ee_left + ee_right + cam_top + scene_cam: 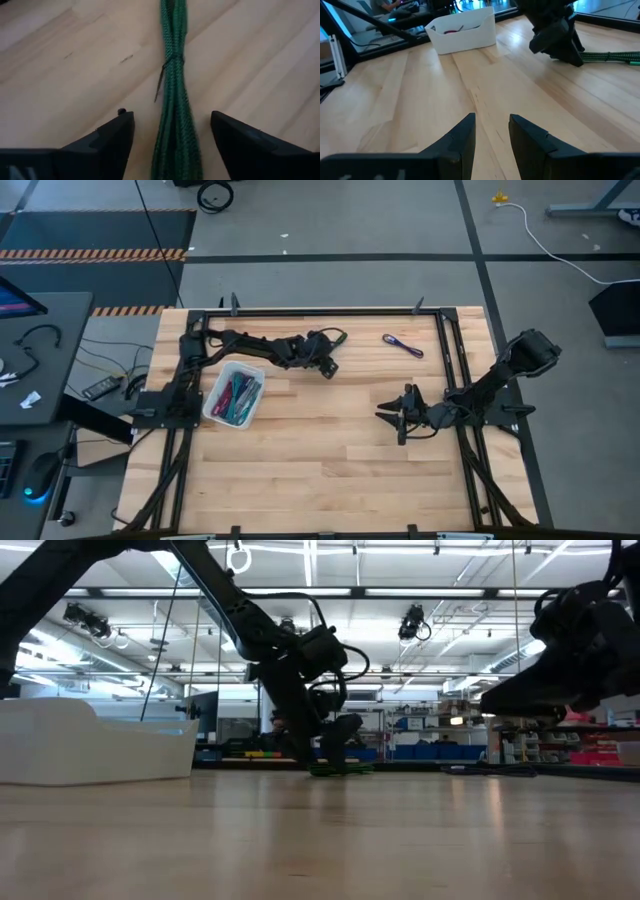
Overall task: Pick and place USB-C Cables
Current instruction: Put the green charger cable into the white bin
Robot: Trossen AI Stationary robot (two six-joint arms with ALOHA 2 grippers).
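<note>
Between spread left end effector (172, 145) fingers, green cable (174, 100)

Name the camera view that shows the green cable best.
The left wrist view: the green cable fills it, lying between the open left gripper fingers. The right wrist view shows part of it beyond that gripper; the low view, a sliver; the high view hides most of it.

No legible text, label, brand, number or sign appears in any view
</note>
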